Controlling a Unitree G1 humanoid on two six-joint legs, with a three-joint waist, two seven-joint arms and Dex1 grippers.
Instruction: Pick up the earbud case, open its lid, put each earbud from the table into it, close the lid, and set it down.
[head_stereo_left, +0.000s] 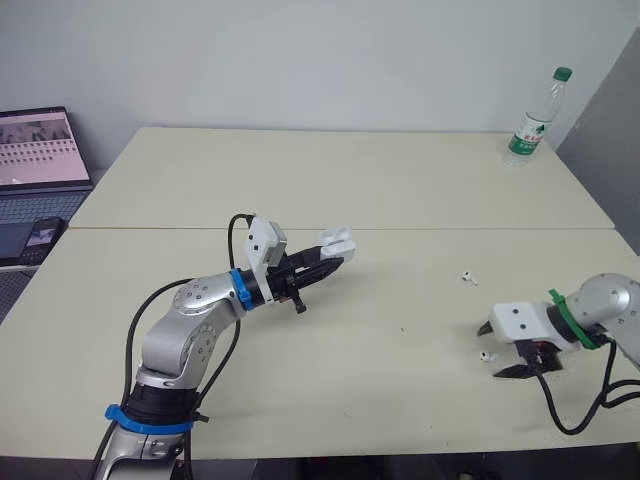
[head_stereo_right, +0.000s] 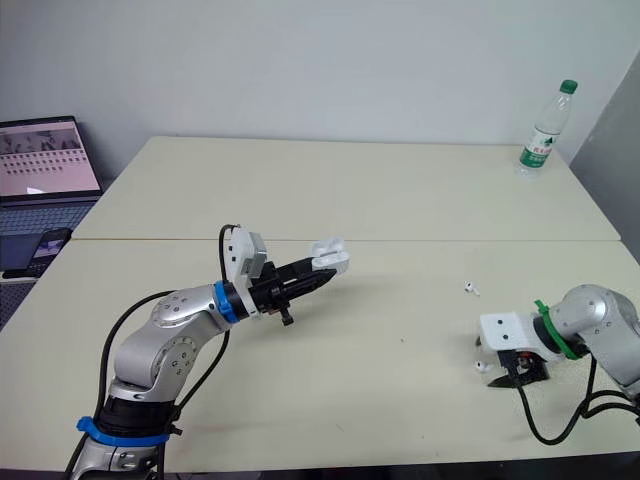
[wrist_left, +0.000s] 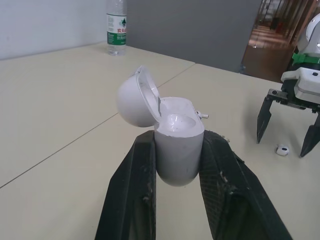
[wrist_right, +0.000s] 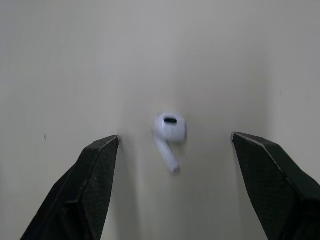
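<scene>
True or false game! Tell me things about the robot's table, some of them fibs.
The left gripper holds the white rounded earbud case with its lid open. True.
Both small white earbuds sit inside the case. False: the near earbud lies on the beige table between the right gripper's fingers, the far earbud beyond it.
The right gripper is shut on an earbud. False: it is open, a finger either side.
The clear plastic bottle with a green cap stands upright. True.

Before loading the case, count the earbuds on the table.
2. One earbud lies within the open right pincer; the other earbud lies farther back on the table. The case looks empty.
</scene>
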